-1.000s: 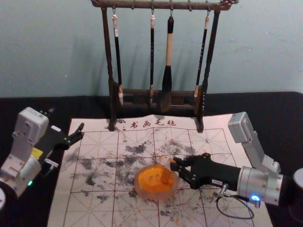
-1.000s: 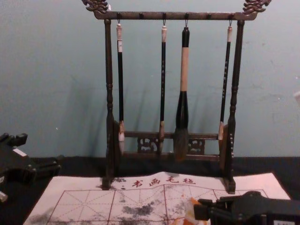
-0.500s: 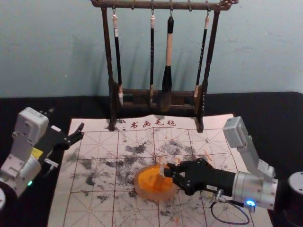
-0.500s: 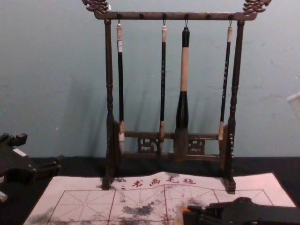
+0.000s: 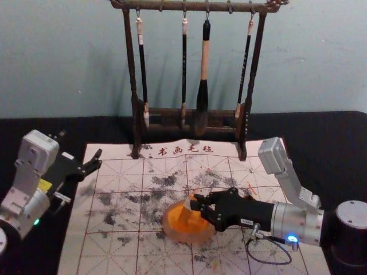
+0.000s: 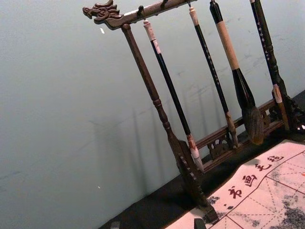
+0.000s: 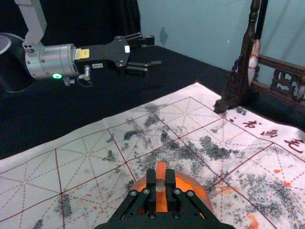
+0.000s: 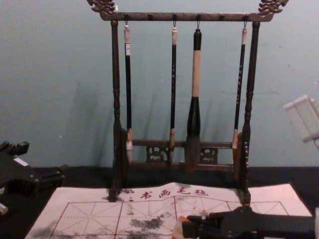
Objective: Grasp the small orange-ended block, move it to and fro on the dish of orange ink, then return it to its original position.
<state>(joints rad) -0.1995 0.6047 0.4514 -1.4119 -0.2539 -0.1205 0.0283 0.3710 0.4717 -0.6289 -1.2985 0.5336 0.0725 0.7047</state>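
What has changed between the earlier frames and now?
The right hand has moved toward the robot's left, shifting the gripped block that way across the dish. Nothing was newly grasped or released. The left hand, dish and brush rack stayed put.

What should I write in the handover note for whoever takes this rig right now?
Right claw: shut on the orange-ended block, at the dish of orange ink.
Left claw: open, idle, near the calligraphy mat's left side.
Done: block grasped and brought to the dish.
Left: likely finish the to-and-fro, then return the block to its original spot. Stroke count and that spot can't be told from here.
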